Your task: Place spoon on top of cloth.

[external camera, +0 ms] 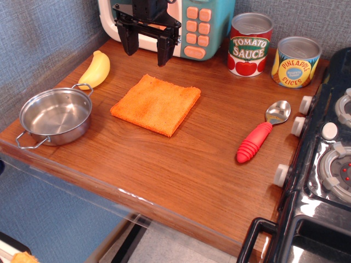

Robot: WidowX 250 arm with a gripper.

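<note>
Nearest you, by the counter's right edge beside the stove [329,164], lies the spoon [262,132], red handle toward the front edge, shiny bowl toward the cans. You'll likely find it light and stiff; its ribbed plastic handle should grip better than the slick metal bowl, so take it mid-handle. Your gripper [147,46] hangs empty, fingers apart, at the back edge. Between them, mid-counter, the soft orange cloth [156,103] lies flat and bare.
</note>
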